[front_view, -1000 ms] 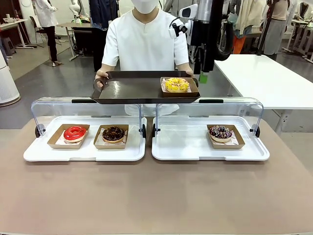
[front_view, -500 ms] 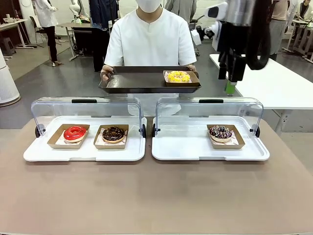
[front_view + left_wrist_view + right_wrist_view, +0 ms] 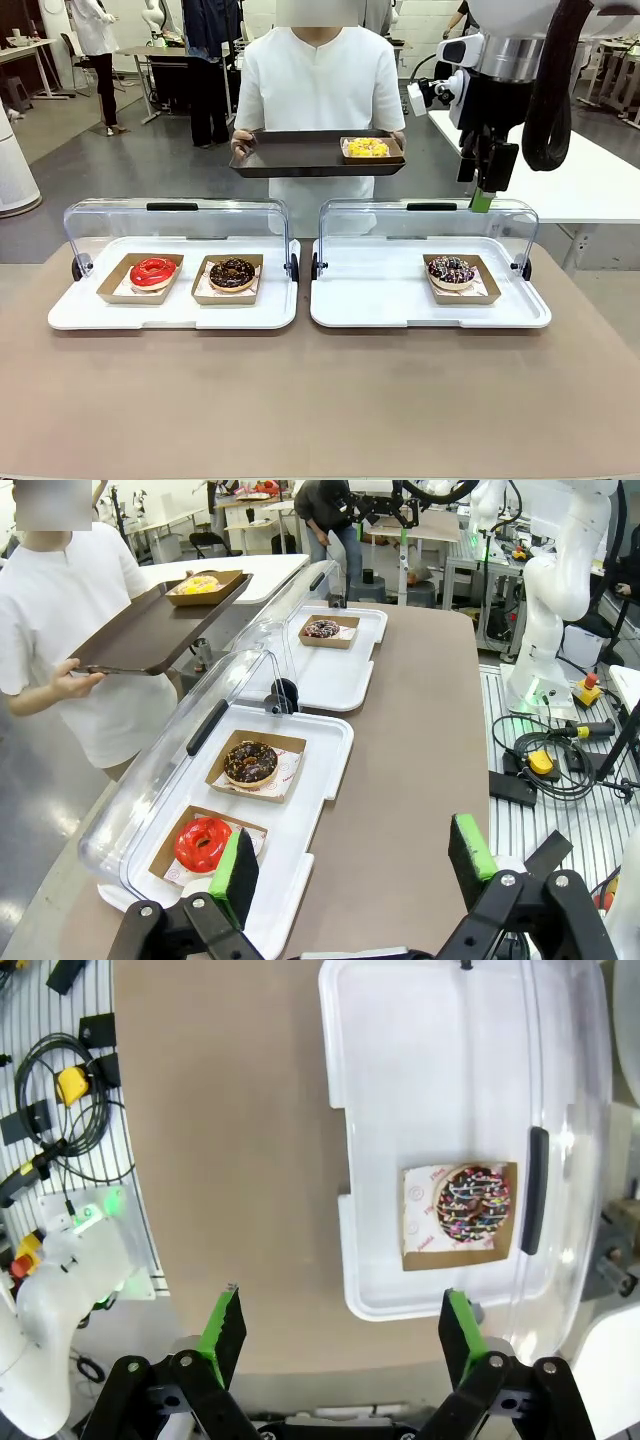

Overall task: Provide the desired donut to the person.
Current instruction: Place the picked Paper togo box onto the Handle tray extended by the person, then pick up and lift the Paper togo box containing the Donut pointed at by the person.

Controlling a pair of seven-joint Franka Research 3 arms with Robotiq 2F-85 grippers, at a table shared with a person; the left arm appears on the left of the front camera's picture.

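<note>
One yellow donut (image 3: 366, 148) on person's (image 3: 315, 85) tray (image 3: 290, 156), well left of right tool (image 3: 482, 198), wide open, empty

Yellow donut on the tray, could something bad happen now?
Maybe. The yellow donut sits at one end of the tray the person holds in the air, so a tilt could slide it off. The open right gripper hangs by the raised clear lid of the sprinkled donut's case; lowering carelessly might bump it.
</note>
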